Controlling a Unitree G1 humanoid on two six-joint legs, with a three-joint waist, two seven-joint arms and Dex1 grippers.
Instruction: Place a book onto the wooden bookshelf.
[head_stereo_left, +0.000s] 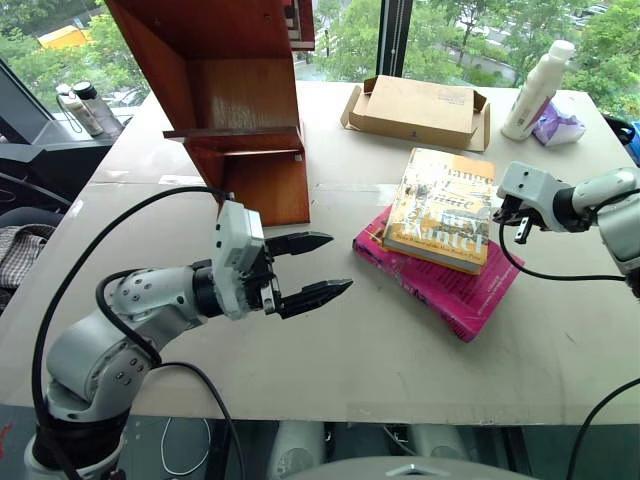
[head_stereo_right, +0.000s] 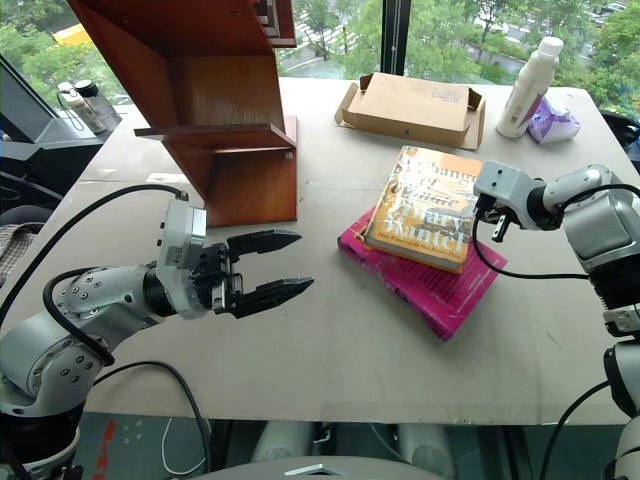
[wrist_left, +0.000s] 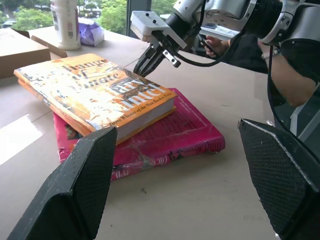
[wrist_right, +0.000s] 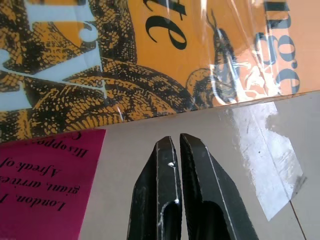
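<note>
The book (head_stereo_left: 441, 208) is a thick paperback with a yellow-orange cover under a dense black pattern, large pale lettering across it, and a glossy clear wrap that catches the light. Its page block shows pale along the near edge. It lies flat, cover up, on top of a magenta-pink paperback (head_stereo_left: 455, 285), turned a little askew from it, so the pink corners stick out beneath. Both sit on the right half of the pale worktop (head_stereo_left: 380, 350), roughly midway between near and far edges.

My right pincer (head_stereo_left: 519, 226) is clenched, its two black fingers pressed together, holding nothing. It hangs just beside the right edge of the book, tips angled down toward the bare worktop near the book's edge.

My left pincer (head_stereo_left: 317, 266) is released, fingers spread wide and empty, pointing level toward the books from the left, well apart from them.

The wooden bookshelf (head_stereo_left: 235, 120), reddish-brown with slanted side panels and a horizontal board, stands toward the far left corner. A flat cardboard box (head_stereo_left: 418, 110) lies near the far edge, with a white bottle (head_stereo_left: 536, 90) toward the far right corner.
</note>
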